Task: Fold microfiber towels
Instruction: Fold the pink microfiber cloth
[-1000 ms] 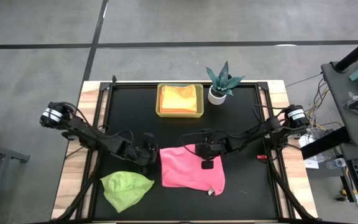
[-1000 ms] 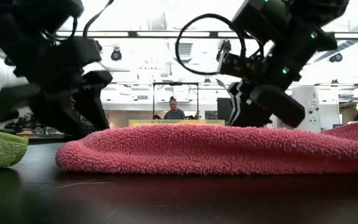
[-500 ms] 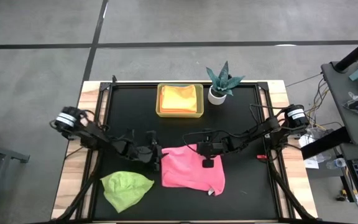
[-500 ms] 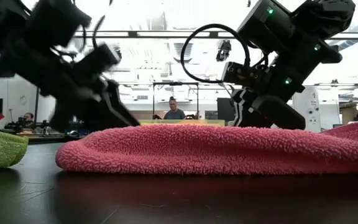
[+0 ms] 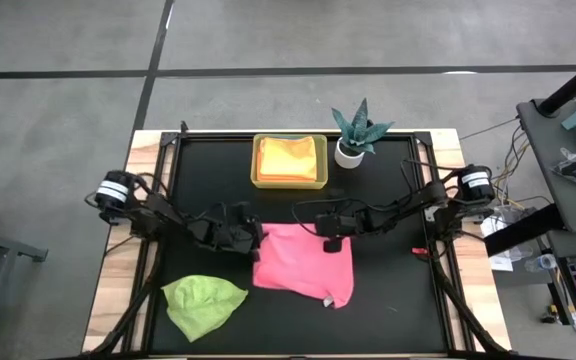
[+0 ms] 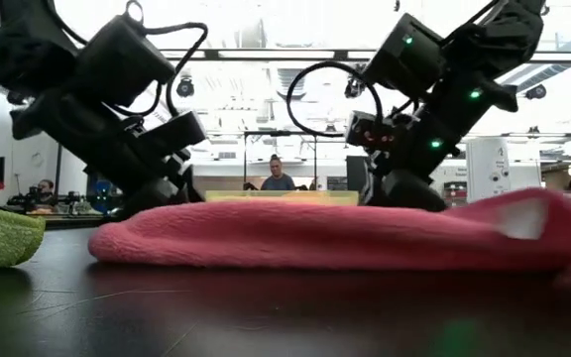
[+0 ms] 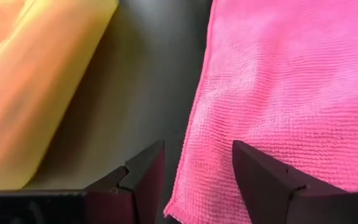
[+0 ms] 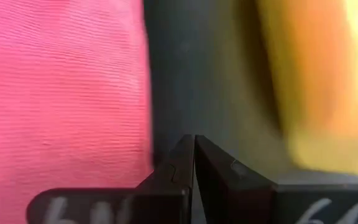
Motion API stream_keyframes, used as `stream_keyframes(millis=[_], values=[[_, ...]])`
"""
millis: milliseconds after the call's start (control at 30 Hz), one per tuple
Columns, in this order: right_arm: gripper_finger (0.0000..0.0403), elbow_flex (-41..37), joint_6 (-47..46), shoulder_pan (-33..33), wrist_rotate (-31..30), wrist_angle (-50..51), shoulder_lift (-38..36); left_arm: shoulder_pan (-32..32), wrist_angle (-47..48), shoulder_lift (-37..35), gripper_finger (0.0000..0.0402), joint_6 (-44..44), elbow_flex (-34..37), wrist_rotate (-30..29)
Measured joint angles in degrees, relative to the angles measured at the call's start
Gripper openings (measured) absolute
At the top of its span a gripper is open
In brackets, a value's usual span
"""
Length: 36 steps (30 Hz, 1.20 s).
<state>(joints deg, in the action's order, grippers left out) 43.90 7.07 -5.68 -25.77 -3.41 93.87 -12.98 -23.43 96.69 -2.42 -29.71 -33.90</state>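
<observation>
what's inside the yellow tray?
The tray holds orange-yellow cloth, folded flat and filling most of it. How many cloths are stacked there, and anything beneath, is covered.

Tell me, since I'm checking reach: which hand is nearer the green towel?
Left. The left hand sits at the pink towel's left edge, just above the green towel. The right hand is farther, across the pink towel.

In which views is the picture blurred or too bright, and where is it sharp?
Low view: ceiling lights glare, arms dark against them. Right wrist view: yellow tray blurred. Left wrist view: pink towel weave sharp. High view: even light, green towel clear.
</observation>
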Motion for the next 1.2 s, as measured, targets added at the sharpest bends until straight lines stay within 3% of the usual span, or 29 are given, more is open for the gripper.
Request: stream_keyframes(millis=[267, 433, 567, 800, 1200], values=[[0.0008, 2.43, 3.98, 0.38, -1.23, -0.58, -4.78, 0.48, 7.25, -11.71, 0.0175, 2.67, 0.09, 0.63], [0.0008, 3.23, -1.73, -4.22, -0.26, 2.96, -10.90, -2.30, 8.08, -20.08, 0.0175, 1.46, 0.09, 9.43], [0.0008, 2.92, -9.33, -9.08, 5.25, 3.69, -14.20, -5.99, 9.27, -21.80, 0.0175, -5.34, 0.17, 12.52], [0.0009, 2.86, -24.55, -17.08, 13.79, 3.96, -14.63, -12.26, 9.08, -16.17, 0.0175, -17.87, 1.25, 12.78], [0.0009, 4.82, -39.93, -26.45, 13.87, 4.17, -4.66, -19.91, 6.62, -1.73, 0.0175, -22.77, -5.76, 21.88]])
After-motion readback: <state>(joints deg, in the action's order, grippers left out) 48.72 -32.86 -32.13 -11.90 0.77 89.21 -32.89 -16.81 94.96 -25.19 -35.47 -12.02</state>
